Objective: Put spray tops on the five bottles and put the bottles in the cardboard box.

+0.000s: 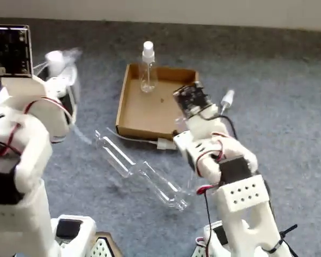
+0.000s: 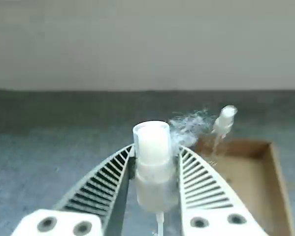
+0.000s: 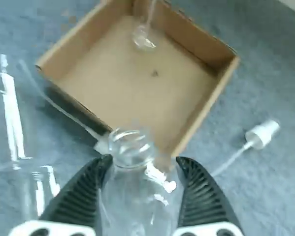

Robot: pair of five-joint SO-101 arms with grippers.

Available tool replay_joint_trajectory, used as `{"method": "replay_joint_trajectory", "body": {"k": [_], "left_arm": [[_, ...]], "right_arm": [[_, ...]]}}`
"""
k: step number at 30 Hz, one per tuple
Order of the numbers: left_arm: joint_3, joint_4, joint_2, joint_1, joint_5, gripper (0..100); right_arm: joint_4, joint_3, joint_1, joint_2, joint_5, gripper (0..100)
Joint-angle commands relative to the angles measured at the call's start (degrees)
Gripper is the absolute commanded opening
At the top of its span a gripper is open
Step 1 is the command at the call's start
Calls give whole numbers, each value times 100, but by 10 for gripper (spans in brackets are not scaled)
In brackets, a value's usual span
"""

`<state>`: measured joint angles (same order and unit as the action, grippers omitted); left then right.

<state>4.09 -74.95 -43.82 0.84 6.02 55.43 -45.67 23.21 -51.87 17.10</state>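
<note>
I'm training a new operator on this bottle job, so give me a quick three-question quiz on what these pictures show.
1. True or false: the cardboard box holds two bottles.
2. What does the left gripper hold? A: a spray top. B: an uncapped bottle. C: nothing.
3. Fill in: the bottle in the right gripper has no ___ on it.
Key: 1 false, a single capped bottle stands in it. 2 A. 3 spray top.

Capped clear bottle (image 1: 148,69) upright in cardboard box (image 1: 123,101) (uncapped bottles (image 1: 117,152) outside)
</note>
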Motion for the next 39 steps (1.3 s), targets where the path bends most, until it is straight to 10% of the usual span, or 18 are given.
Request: {"method": "replay_joint_trajectory", "body": {"k": [1,10,22,39], "left_arm": [[418,730,-101,-760,378,6],[426,1521,-66,-1692,853,6],[-602,1899,-75,-2554,826,6],[-1807,2708,-66,-3108,826,6]], "right_arm": [[-391,31,532,-382,-352,5],[-1903,-2369,646,-2624,-404,5],[-1332,-3600,637,-5279,-413,4],[-1288,-3582,620,-5218,-413,4]]}}
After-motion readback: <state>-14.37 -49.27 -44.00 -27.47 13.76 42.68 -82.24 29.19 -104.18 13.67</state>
